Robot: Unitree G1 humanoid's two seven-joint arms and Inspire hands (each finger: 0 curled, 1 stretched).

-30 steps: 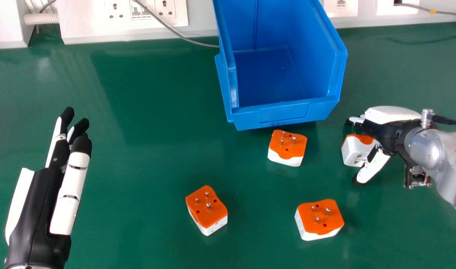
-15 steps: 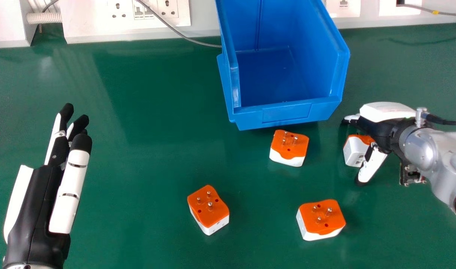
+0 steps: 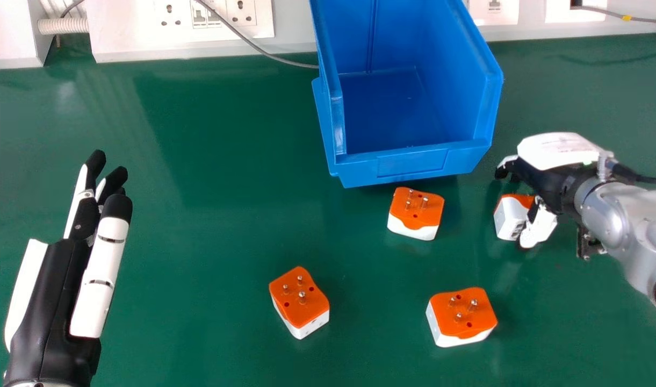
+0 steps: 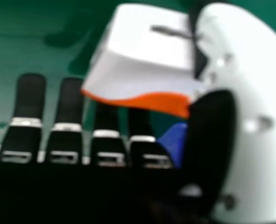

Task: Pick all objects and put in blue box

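Observation:
In the head view my right hand (image 3: 554, 180) is over the rightmost orange-and-white plug adapter (image 3: 510, 217), its thumb against the near side and its fingers curled at the far side. In the right hand view the thumb of my right hand (image 4: 257, 121) meets the adapter (image 4: 145, 58), which covers some fingertips. Three more adapters lie pins up on the table: one (image 3: 415, 209) just before the blue box (image 3: 413, 161), one (image 3: 299, 301) nearer the middle, one (image 3: 462, 314) at the near right. My left hand (image 3: 51, 306) is open at the left, away from them.
The green table (image 3: 199, 226) runs back to a white trunking (image 3: 139, 32) with sockets. A grey cable (image 3: 252, 48) hangs down to the box's left side, and another cable (image 3: 623, 16) runs along the back right.
My right hand's thumb has swung in against the adapter and its fingers have bent further down. The hand shifted slightly left earlier; the adapters and left hand show no clear movement of their own.

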